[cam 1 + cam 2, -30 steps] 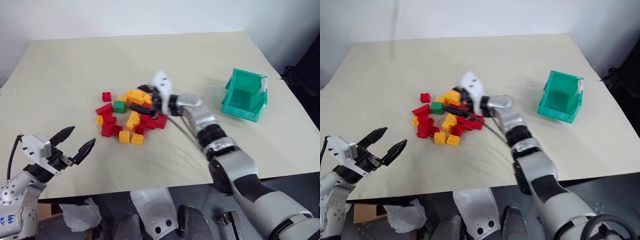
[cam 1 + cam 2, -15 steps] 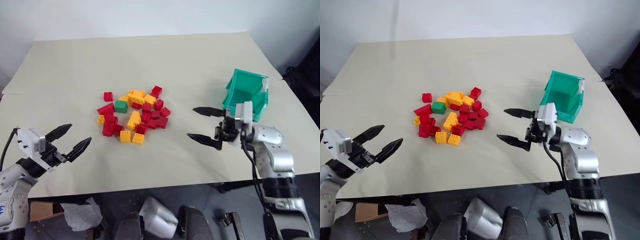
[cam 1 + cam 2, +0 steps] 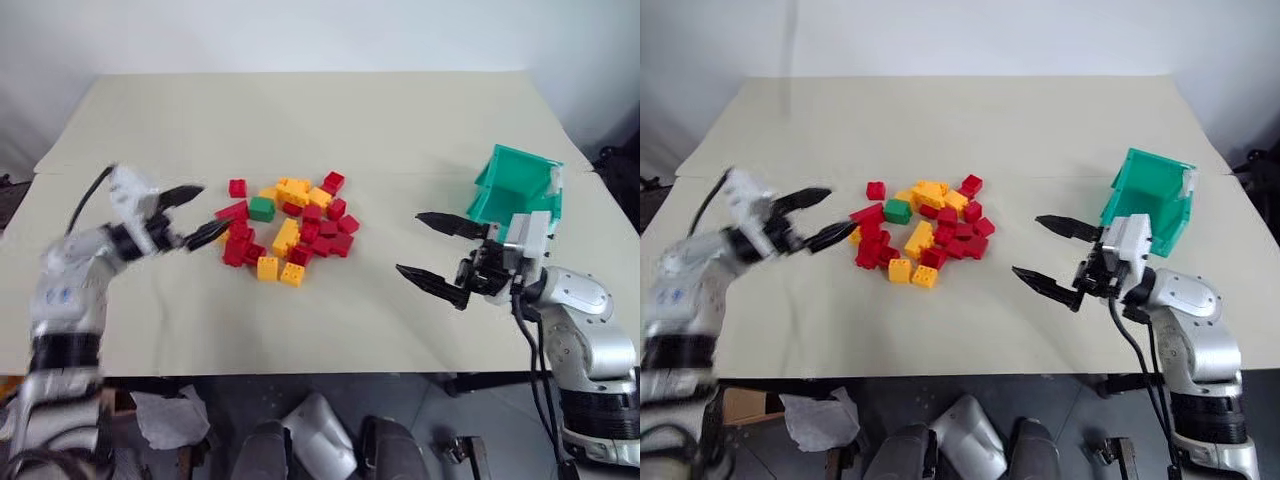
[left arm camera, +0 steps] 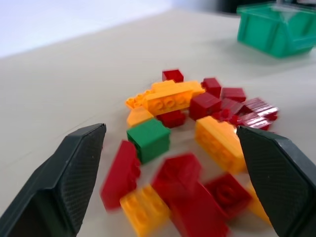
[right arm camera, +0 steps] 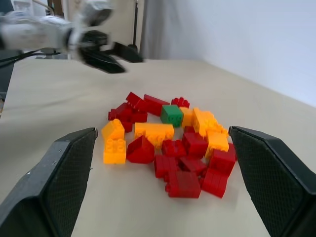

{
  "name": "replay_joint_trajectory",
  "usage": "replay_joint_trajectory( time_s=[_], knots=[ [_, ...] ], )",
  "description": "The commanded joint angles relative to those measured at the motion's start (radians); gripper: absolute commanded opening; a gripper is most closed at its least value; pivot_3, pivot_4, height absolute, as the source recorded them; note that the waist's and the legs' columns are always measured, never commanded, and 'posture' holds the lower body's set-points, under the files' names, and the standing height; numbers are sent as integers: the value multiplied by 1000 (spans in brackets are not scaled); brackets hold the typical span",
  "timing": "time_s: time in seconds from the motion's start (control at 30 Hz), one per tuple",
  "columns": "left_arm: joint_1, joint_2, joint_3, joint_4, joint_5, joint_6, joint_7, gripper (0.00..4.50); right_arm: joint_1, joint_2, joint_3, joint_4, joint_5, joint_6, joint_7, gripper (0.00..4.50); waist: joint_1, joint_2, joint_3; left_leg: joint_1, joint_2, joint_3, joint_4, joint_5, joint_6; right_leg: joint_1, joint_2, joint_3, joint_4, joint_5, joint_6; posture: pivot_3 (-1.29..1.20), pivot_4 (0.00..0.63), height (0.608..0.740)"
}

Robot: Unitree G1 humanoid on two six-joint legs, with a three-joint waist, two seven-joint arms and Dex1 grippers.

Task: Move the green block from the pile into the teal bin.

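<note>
Nothing of the job is done yet, as far as I can see: the small dark-green studded plastic brick (image 3: 262, 209) sits on the table (image 3: 320, 120) in the far-left part of the loose heap of red and yellow-orange studded bricks (image 3: 290, 228), touching its neighbours. The teal plastic storage bin with the slanted open front (image 3: 517, 190) stands well apart on the right, and I cannot make out any brick inside it.

The left claw (image 3: 196, 211) hangs just beside the heap, its two black fingers spread wide with nothing between them, aimed at the green brick. The right claw (image 3: 438, 256) hovers between heap and bin, fingers likewise apart and empty. So the pick, the carry and the drop all remain.

The bricks look hard, glossy and boxy, with round studs on top. The claw fingers (image 4: 74, 173) are matt black with a fine cross-hatched face, tapering to points. The table is covered in a dull, cream sheet, smooth and flat.
</note>
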Motion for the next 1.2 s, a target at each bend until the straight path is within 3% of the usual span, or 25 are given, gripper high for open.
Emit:
replay_joint_trajectory(
  time_s=[0.03,0.23,0.7,0.87,1.1,1.2],
  knots=[
    [-174,-40,-80,255,116,-92,-29,4500,16,-15,-24,-89,41,27,-43,4459,-3,-1,0,-1,0,0,-1,0,0,0,0,0,-2,1,1,0,150,740],
    [-383,-106,-202,611,300,-204,-70,4500,69,-13,-45,-220,79,88,-152,4459,-24,-1,0,-1,-1,2,-7,-1,1,-1,0,-2,-6,1,2,0,150,740],
    [-431,-110,-232,727,437,-158,-91,4500,190,-20,-75,-345,123,122,-252,4459,-27,-4,1,-1,-1,2,-5,-1,2,-1,-1,-3,-5,1,2,0,150,740],
    [-442,-135,-214,734,438,-147,-65,3520,202,-27,-77,-351,133,122,-258,4500,-23,-4,0,-1,-1,1,-1,-1,2,1,-1,-3,-3,1,2,0,150,740],
    [-439,-125,-188,731,437,-161,-93,1408,216,-30,-78,-356,137,118,-266,4500,-15,-5,0,0,-1,1,1,-1,3,1,-1,-2,-2,1,2,0,150,740],
    [-441,-108,-165,723,415,-192,-167,1323,220,-32,-80,-351,137,115,-262,4500,-15,-5,0,0,-1,1,1,-1,3,1,-1,-2,-2,1,2,0,150,740]
  ],
)
